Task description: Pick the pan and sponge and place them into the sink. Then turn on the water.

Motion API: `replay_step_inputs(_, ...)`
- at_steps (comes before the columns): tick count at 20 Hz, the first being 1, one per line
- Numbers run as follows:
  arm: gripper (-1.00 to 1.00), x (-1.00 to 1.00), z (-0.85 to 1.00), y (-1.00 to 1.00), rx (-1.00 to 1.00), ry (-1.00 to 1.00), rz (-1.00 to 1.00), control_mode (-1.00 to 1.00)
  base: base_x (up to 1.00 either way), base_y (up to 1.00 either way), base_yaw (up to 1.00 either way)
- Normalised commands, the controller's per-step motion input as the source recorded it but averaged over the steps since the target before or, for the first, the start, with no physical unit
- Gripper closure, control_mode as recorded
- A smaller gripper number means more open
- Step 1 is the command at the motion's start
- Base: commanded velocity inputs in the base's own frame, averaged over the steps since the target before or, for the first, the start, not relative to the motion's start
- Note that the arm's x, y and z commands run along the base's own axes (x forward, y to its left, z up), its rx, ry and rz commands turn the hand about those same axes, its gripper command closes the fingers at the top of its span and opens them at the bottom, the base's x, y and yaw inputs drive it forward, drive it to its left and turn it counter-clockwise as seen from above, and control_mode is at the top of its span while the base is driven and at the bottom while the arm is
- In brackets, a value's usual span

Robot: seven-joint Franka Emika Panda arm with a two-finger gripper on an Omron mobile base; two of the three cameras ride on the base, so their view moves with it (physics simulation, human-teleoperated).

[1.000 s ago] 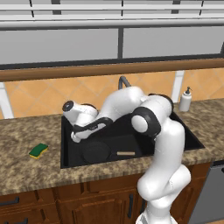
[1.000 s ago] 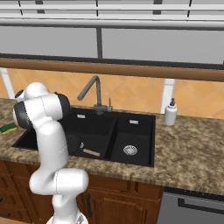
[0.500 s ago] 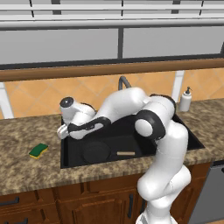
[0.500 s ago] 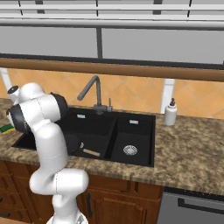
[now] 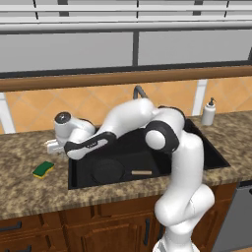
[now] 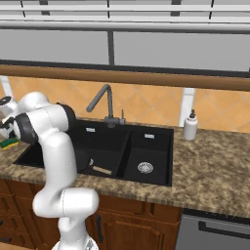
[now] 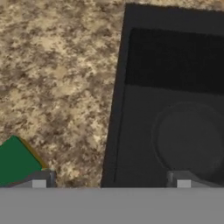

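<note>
On the counter left of the sink point(image 5: 78, 170), sponge point(image 5: 43, 169) lying flat, long axis diagonal, just beside the spread-open gripper point(image 7: 111, 181), pan point(image 5: 108, 171) in the basin.

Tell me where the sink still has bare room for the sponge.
The narrow basin holds just its drain. In the wide basin, the pan crowds the front left; floor behind its handle is bare. The sponge sits on the counter.

Pan point(image 5: 108, 171): round, black, flat on the floor of the sink's point(image 5: 216, 156) wide basin, tan-tipped handle toward the divider. Sponge point(image 5: 43, 169): green over yellow, on the counter beyond the sink's left edge.
</note>
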Motion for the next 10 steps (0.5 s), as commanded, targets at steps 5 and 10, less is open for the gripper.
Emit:
replay_step_inputs(5, -1.00, 0.00, 0.00, 0.45, 0.09, 0.03, -0.31, -1.00, 0.00, 0.00, 0.00)
replay_step_inputs(10, -1.00, 0.09, 0.00, 0.27, 0.03, 0.14, -0.07, -1.00, 0.00, 0.00, 0.00)
